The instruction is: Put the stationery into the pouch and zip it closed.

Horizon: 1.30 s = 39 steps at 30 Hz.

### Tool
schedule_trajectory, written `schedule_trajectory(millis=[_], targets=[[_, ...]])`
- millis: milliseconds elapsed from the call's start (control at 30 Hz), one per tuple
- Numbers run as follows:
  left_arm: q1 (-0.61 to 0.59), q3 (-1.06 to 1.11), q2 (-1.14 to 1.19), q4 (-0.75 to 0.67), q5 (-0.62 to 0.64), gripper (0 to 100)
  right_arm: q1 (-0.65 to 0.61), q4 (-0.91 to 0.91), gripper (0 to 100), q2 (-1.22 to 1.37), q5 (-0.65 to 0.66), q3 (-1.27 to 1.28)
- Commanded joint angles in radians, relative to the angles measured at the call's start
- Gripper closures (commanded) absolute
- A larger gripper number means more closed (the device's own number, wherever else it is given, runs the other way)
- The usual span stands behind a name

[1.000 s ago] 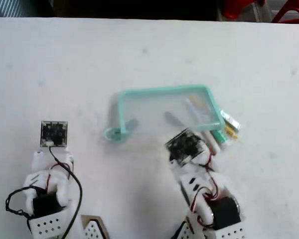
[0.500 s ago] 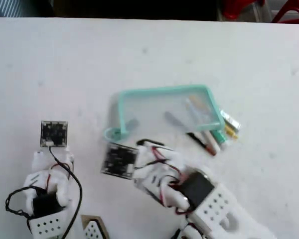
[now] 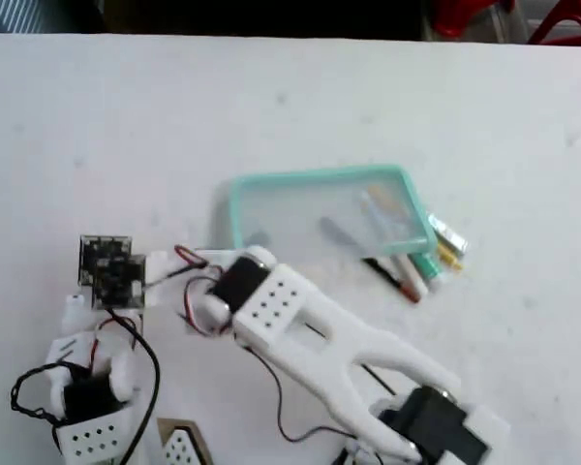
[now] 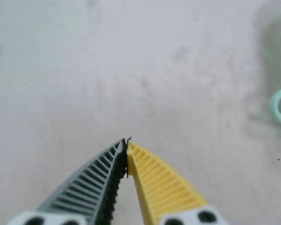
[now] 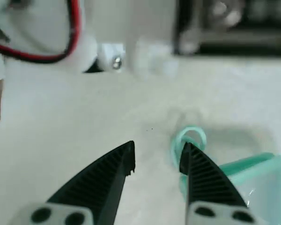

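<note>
Fingers of the left tool [image 4: 126, 146] meet at their tips with nothing between them, over bare table [image 4: 131, 56] at the near left. From the near right, the right arm [image 3: 300, 325] lies stretched leftward; the right tool [image 5: 157, 159] stands parted and empty — the teal ring pull [image 5: 189, 139] lies just beside one fingertip. Beyond, the clear, teal-edged pouch [image 3: 315, 177] lies flat mid-table, pens [image 3: 418, 274] poking from its right end — dim shapes of more stationery show inside.

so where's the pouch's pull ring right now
In the right wrist view the teal pull ring lies on the table at the pouch corner, just past one fingertip of the open right gripper.
</note>
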Motion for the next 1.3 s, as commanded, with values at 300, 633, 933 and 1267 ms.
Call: schedule_trajectory(millis=[300, 633, 933, 1267], targets=[[-0.277, -0.037, -0.012, -0.035, -0.021, 98, 0.107, -0.191, 83.9, 0.189, 0.003, -0.038], [-0.478, 0.006, -0.012, 0.012, -0.172, 98, 0.171, -0.271, 83.9, 0.341, 0.012, -0.04], [-0.476, 0.006, -0.012, 0.014, -0.172, 98, 0.183, -0.306, 83.6, 0.283, 0.014, -0.041], [-0.475, 0.006, -0.012, 0.014, -0.172, 98, 0.294, -0.251, 83.6, 0.265, 0.187, -0.063]])
